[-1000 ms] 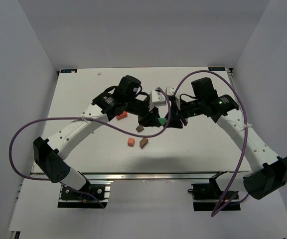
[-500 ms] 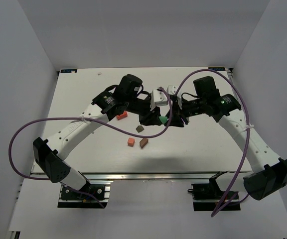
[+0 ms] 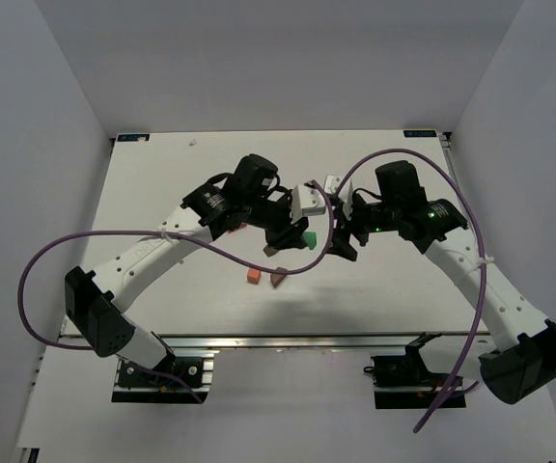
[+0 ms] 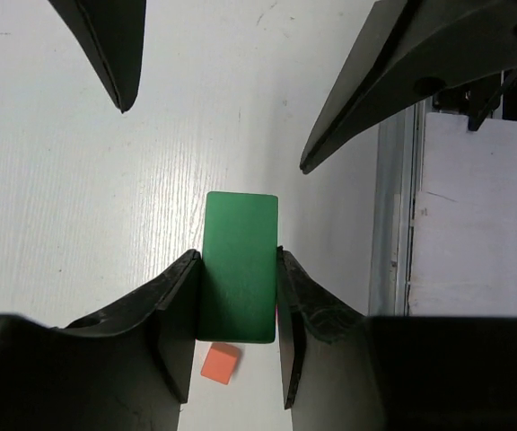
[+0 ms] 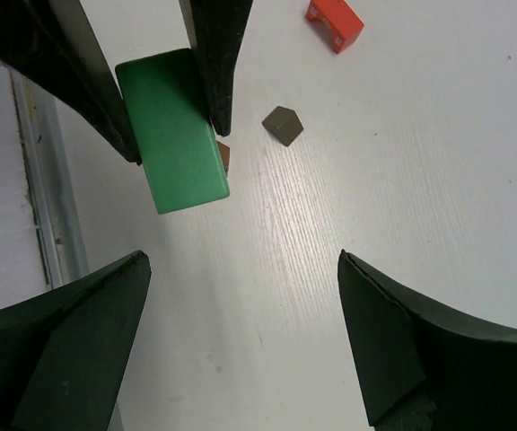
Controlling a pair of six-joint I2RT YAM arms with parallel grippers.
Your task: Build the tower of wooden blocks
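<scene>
My left gripper point(image 3: 302, 238) point(image 4: 238, 260) is shut on the green slab point(image 4: 238, 269) point(image 3: 308, 236) point(image 5: 173, 135), held above the table with its long side pointing out past the fingertips. My right gripper point(image 3: 340, 236) point(image 5: 240, 341) stands open just right of the slab, apart from it. The orange cube point(image 3: 253, 277) point(image 4: 220, 363) and a brown block point(image 3: 278, 279) lie on the table nearer the front. A second dark brown block point(image 5: 283, 125) point(image 3: 269, 250) and the red notched piece point(image 5: 335, 22) lie separately. No tower is in view.
The white table point(image 3: 162, 193) has a metal rail point(image 3: 288, 340) along its near edge. Purple cables point(image 3: 85, 241) loop off both arms. White walls close in the left, right and back.
My right gripper has opened wide, let go of the green slab and drawn slightly back. The left gripper keeps the slab and has shifted a little toward the front.
</scene>
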